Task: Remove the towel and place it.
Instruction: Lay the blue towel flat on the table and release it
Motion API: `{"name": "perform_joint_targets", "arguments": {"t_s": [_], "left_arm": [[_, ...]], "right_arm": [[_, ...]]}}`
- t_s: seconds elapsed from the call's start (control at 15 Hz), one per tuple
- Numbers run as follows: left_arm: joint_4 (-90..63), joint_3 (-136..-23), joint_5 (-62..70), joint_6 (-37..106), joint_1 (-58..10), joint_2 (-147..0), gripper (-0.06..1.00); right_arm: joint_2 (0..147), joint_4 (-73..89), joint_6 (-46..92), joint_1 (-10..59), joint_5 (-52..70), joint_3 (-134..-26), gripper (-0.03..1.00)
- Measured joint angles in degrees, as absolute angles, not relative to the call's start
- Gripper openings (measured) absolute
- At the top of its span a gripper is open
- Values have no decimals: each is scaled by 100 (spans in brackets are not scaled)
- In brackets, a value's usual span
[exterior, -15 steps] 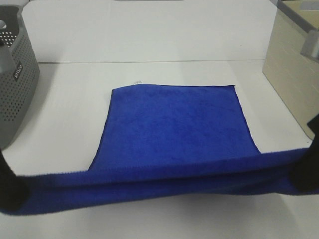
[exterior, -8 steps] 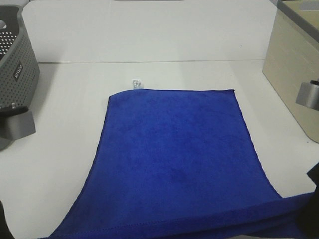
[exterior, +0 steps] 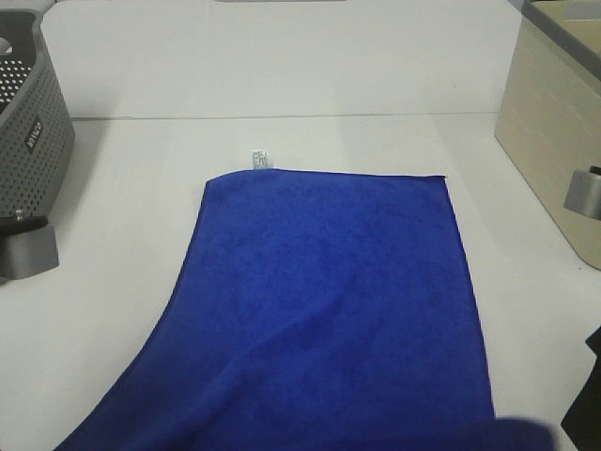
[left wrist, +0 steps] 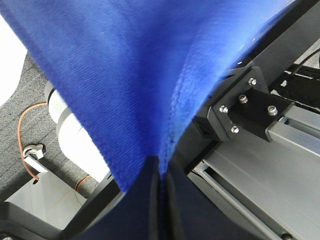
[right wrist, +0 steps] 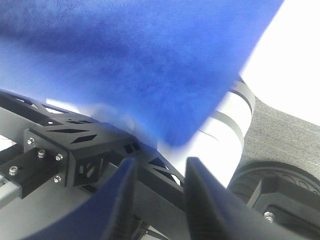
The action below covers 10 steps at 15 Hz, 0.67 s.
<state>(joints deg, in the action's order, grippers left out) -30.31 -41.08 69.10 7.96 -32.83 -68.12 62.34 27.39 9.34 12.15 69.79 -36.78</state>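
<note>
With the right gripper (right wrist: 161,165) released and the left gripper (left wrist: 160,175) clenched on the royal-blue plush rectangular towel (exterior: 329,291), a 1-sided pull could drag it askew.

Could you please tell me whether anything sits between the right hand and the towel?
Nothing visible does: the towel sits just beyond the fingertips of the open right hand, with only a small gap between them.

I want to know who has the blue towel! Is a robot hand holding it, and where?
The left gripper is shut on the towel, pinching it by its stitched edge. The right gripper is open and holds nothing.
</note>
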Motion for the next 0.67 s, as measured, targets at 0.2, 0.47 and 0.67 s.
{"name": "perform_joint_targets", "arguments": {"t_s": [0.2,0.47,0.67], "left_arm": [[-3054,-4108,6927,745,-3283,-6812,21],[-3065,-4108,6939,670,-3283,-6812,66],[-2962,-4183,6950,710,-3283,-6812,69]], "right_arm": [[6234,2739,825,1215,6979,-3678,50],[6234,2641,705,1215,6979,-3678,65],[6234,2641,699,1215,6979,-3678,66]]}}
